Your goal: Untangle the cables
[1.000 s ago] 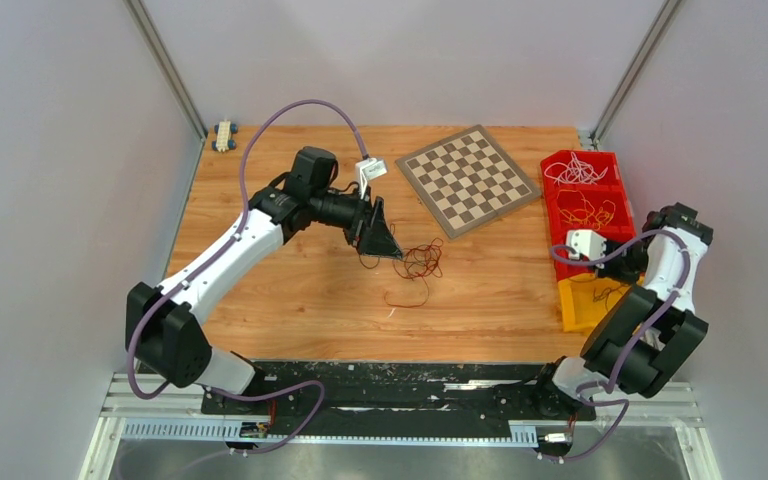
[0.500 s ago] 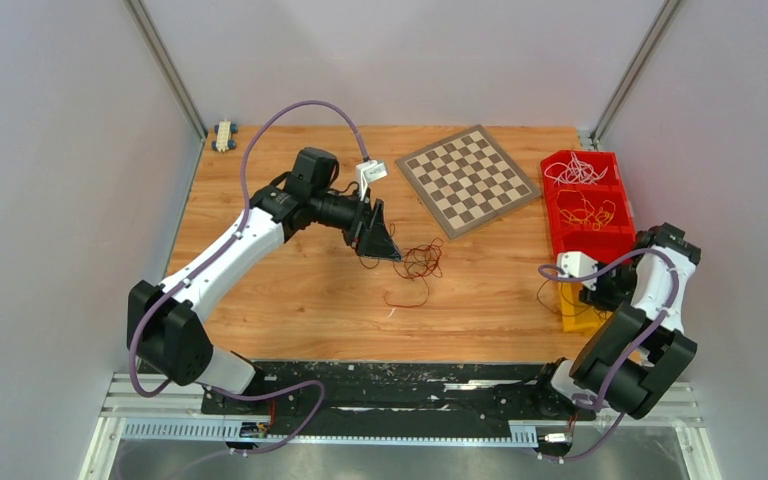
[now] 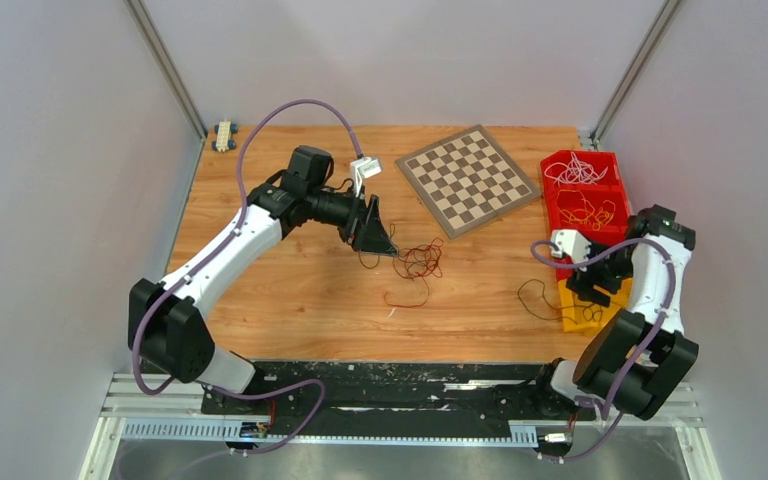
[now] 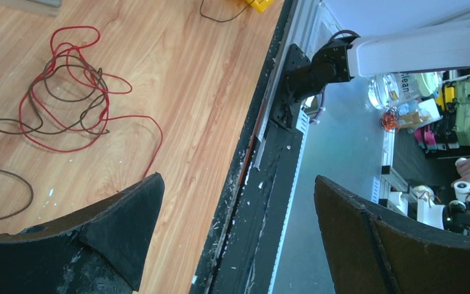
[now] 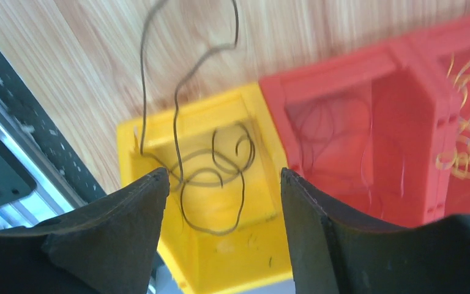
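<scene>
Sorting by colour seems intended: one dark brown cable [image 5: 141,92] is draped into the yellow bin [image 5: 190,110], lower centre, under the spread right end effector [image 5: 223,177]. The red-brown tangle [image 4: 67,92], upper left of the left wrist view, is faced by the spread left end effector [image 4: 237,184].

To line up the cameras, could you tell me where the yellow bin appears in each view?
Top external: the yellow bin sits at the far right, mid-height.
Left wrist: only a corner, top edge.
Right wrist: lower centre.
Shared landmark: the dark cable trailing out of it.
</scene>
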Available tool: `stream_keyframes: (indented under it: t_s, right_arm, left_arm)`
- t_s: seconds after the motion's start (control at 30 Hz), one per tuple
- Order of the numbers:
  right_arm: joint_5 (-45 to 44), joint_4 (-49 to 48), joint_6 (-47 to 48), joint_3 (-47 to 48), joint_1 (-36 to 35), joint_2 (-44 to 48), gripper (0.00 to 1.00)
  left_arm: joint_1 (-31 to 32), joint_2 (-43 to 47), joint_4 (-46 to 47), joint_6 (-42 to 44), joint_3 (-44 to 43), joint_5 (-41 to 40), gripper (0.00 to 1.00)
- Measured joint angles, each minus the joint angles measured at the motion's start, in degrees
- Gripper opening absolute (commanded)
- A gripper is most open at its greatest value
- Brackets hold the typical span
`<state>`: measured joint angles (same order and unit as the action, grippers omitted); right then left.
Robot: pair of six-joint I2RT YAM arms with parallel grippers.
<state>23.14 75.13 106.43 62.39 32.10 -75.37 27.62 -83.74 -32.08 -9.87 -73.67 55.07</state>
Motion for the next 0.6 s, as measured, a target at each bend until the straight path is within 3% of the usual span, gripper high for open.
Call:
stream_keyframes:
  t_s: [0.3,0.6]
  right_arm:
    - [5.49,-5.14,-19.43,-1.29,-19.67,-1.9,0.64]
    - [2.01,-13.33,-25.2,-1.68,-24.96,-13.33,0.6]
  left_arm:
    - [-0.09,-0.63,0.0,0.02,0.0,0.09,1.0]
    - [-0.35,-0.7,-0.02,0.74,0.0,-0.55,1.0]
